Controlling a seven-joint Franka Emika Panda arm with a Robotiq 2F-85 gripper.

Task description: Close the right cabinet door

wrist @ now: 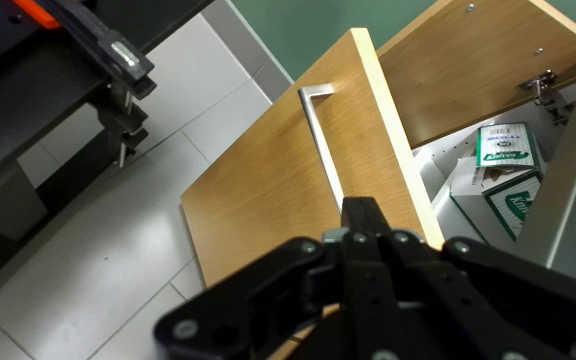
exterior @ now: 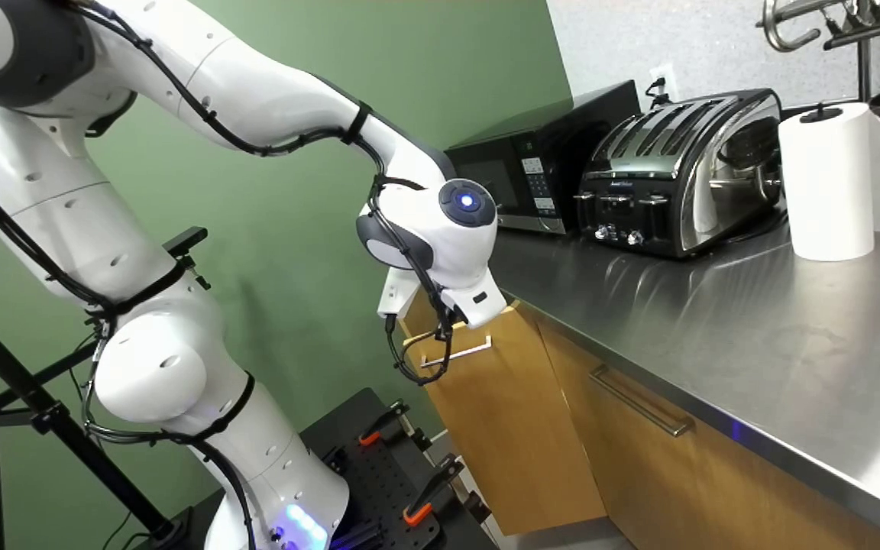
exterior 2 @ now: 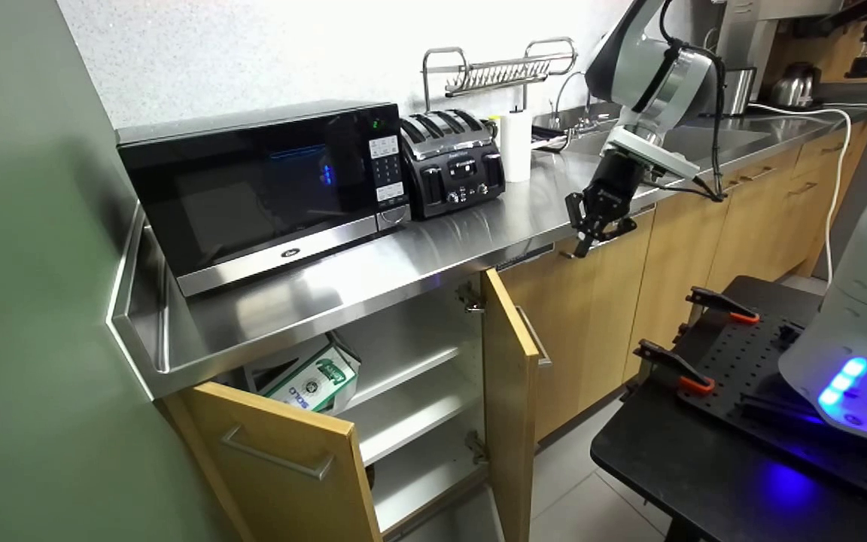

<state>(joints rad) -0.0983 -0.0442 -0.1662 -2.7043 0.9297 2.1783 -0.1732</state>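
The right cabinet door, a flat light-brown panel, stands swung open in both exterior views and in the wrist view. Its silver handle is on the outer face near the top and also shows in the wrist view. My gripper is shut and empty, on the handle side of the door, above its top edge and apart from it. In the wrist view its closed fingertips overlap the handle's near end. In an exterior view the wrist hides the fingers.
The left cabinet door is also open. Boxes sit inside the cabinet. The steel counter overhangs the fronts and bears a microwave, a toaster and paper towels. A black table with clamps stands opposite.
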